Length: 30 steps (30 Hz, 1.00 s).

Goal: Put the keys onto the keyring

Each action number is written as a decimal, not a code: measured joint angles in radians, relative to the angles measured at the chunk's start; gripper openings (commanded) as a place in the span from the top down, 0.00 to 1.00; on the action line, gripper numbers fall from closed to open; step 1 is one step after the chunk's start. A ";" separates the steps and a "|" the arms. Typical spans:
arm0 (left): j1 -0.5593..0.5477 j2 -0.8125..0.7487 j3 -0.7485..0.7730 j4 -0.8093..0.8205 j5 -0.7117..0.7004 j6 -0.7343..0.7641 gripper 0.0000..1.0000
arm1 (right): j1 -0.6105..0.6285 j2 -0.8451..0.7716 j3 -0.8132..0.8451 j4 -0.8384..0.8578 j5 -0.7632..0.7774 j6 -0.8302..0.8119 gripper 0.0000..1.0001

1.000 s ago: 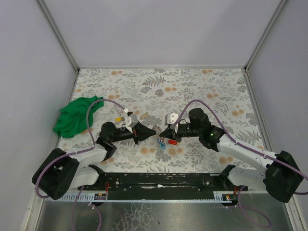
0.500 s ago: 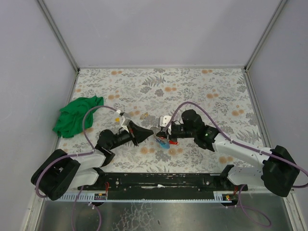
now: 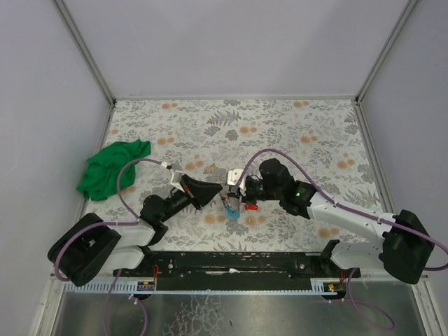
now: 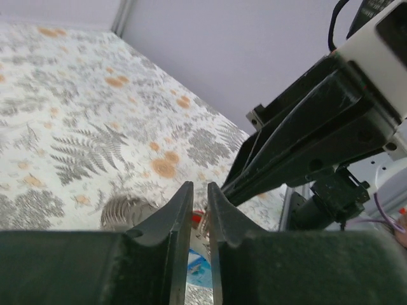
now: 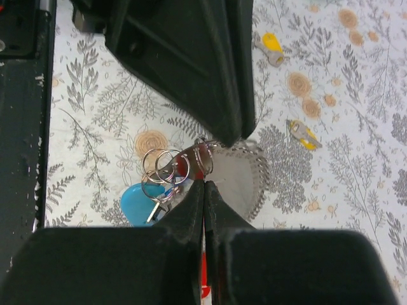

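Keys (image 5: 137, 202) (one blue tag, one red) sit mid-table on flowery cloth (image 3: 294, 133), grey walls (image 3: 231, 42) around. One green rag (image 3: 112, 168), then left gripper (image 4: 200, 188) almost closed, can't tell on what, two loose yellow keys (image 5: 272, 49), right gripper (image 5: 203, 185) clamped on the bunch I think.

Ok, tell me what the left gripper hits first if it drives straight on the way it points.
Most likely the keyring pinched in the right gripper: the left gripper tip points right at it, almost touching. Depth is hard to judge.
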<state>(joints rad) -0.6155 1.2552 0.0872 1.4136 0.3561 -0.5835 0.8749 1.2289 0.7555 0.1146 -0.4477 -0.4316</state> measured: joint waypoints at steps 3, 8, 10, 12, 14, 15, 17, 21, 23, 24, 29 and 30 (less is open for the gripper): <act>0.000 -0.046 0.000 -0.018 -0.009 0.027 0.74 | 0.004 -0.003 0.009 -0.046 0.020 -0.018 1.00; 0.000 -0.192 0.000 -0.164 -0.008 0.116 0.65 | 0.005 -0.016 0.044 -0.104 0.048 -0.048 1.00; 0.001 -0.246 0.006 -0.243 -0.001 0.160 0.62 | 0.005 -0.024 0.056 -0.121 0.054 -0.058 1.00; 0.001 -0.279 0.030 -0.331 0.022 0.204 0.60 | 0.005 -0.027 0.070 -0.143 0.059 -0.068 1.00; 0.001 -0.288 0.055 -0.393 0.050 0.241 0.59 | 0.005 -0.027 0.082 -0.158 0.064 -0.075 1.00; 0.001 -0.288 0.064 -0.415 0.061 0.252 0.59 | 0.005 -0.027 0.087 -0.166 0.065 -0.078 1.00; 0.001 -0.280 0.089 -0.461 0.093 0.271 0.59 | 0.005 -0.028 0.095 -0.183 0.065 -0.084 1.00; 0.002 -0.247 0.132 -0.515 0.159 0.292 0.59 | 0.005 -0.029 0.100 -0.204 0.064 -0.093 1.00; 0.003 -0.227 0.145 -0.533 0.187 0.308 0.59 | 0.005 -0.029 0.103 -0.212 0.064 -0.095 1.00; 0.006 -0.219 0.148 -0.539 0.199 0.317 0.59 | 0.005 -0.029 0.105 -0.217 0.064 -0.096 1.00; 0.040 -0.161 0.165 -0.562 0.288 0.384 0.60 | 0.005 -0.029 0.111 -0.230 0.063 -0.097 1.00; 0.051 -0.148 0.171 -0.563 0.311 0.398 0.61 | 0.005 -0.029 0.111 -0.233 0.062 -0.097 1.00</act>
<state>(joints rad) -0.5640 1.1076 0.2584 0.8509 0.6670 -0.1856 0.8803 1.1995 0.8665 -0.1188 -0.3855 -0.5285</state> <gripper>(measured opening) 0.403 0.010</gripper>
